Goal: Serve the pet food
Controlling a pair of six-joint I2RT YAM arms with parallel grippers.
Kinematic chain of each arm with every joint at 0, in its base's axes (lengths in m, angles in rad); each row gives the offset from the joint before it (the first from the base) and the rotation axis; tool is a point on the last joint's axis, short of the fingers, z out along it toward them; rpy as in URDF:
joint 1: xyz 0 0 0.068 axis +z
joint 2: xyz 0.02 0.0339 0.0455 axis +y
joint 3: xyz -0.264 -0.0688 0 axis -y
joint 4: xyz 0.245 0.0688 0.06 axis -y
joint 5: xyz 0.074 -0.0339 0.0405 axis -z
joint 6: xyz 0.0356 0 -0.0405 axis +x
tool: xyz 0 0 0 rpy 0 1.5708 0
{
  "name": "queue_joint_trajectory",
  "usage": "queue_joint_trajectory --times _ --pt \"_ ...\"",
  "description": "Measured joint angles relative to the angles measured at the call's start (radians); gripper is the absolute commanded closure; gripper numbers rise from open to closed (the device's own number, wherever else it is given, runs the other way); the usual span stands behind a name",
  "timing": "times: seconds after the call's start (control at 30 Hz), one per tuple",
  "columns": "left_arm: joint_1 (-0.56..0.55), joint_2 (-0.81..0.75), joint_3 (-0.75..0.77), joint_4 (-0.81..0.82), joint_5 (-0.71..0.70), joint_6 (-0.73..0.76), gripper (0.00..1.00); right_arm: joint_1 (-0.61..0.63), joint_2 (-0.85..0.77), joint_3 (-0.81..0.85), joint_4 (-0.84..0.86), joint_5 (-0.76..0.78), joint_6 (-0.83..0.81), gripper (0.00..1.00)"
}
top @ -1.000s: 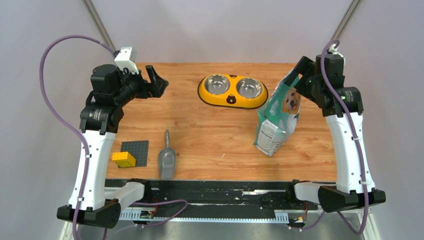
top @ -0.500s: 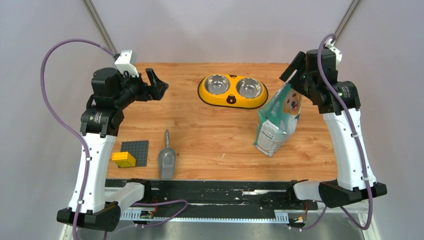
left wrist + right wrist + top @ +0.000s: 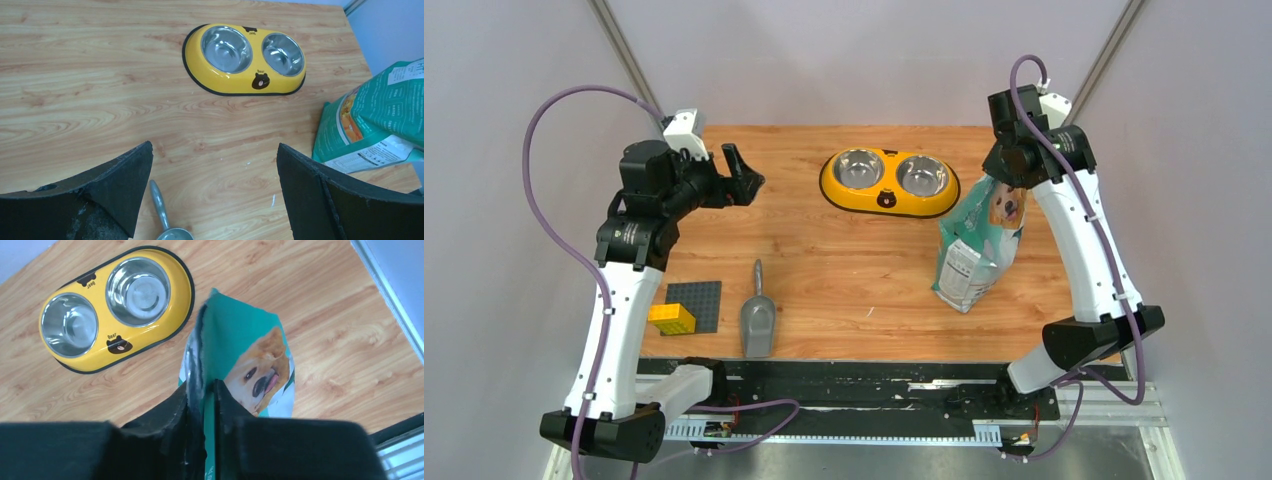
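Pinching the teal pouch (image 3: 240, 340) by its top seam with my right gripper (image 3: 202, 392); left gripper (image 3: 214, 147) spread wide, empty. Kibble not visible, presumably inside the upright pouch beside the feeder (image 3: 175, 305). Expect bottom-heavy, floppy, slick film, so the stiffer seam is the hold.

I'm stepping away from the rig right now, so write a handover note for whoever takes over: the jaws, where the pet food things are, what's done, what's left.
Left gripper: jaws wide open, empty, hovering over the far left of the table.
Right gripper: jaws pinched on the top edge of the teal pouch, which stands on the table's right side, just in front of the feeder.
Yellow feeder: far middle, both steel bowls empty.
Grey scoop: lying near left, nothing touching it.
Done: pouch gripped at the top.
Left: no kibble visible yet; it has to go into a bowl.
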Motion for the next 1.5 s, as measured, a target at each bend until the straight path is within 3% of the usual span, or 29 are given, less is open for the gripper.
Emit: queue_joint_trajectory --times 0.03,0.23,0.43,0.67,0.83,0.93,1.17,1.43,1.47,1.5 --pt "0.000 0.000 -0.003 0.002 0.000 -0.002 0.00 0.000 0.000 0.000 -0.011 0.005 0.000 1.00" --pt "0.000 0.000 -0.007 0.005 0.002 -0.011 0.00 -0.002 -0.008 0.002 -0.014 -0.037 -0.031 1.00" --pt "0.000 0.000 -0.007 0.005 0.016 -0.018 0.00 -0.005 -0.045 -0.047 0.092 -0.281 -0.127 1.00" --pt "0.000 -0.014 -0.031 0.013 0.035 -0.037 0.00 0.127 -0.028 -0.037 0.192 -0.489 -0.201 1.00" --pt "-0.002 -0.037 -0.129 0.082 0.083 -0.087 0.00 0.197 -0.010 -0.032 0.225 -0.565 -0.207 1.00" --pt "-0.030 -0.032 -0.259 0.187 0.141 -0.151 0.00 0.201 -0.005 -0.032 0.242 -0.555 -0.188 1.00" --pt "-0.239 0.092 -0.465 0.391 0.158 -0.249 0.01 0.201 0.006 -0.032 0.267 -0.398 -0.042 1.00" --pt "-0.408 0.188 -0.511 0.708 0.111 -0.319 0.00 0.204 0.066 -0.006 0.287 -0.248 0.218 1.00" --pt "-0.414 0.204 -0.511 0.737 0.107 -0.327 0.00 0.204 0.077 0.002 0.287 -0.237 0.235 0.96" --pt "-0.418 0.220 -0.510 0.761 0.102 -0.334 0.00 0.204 0.088 0.010 0.288 -0.226 0.248 0.84"
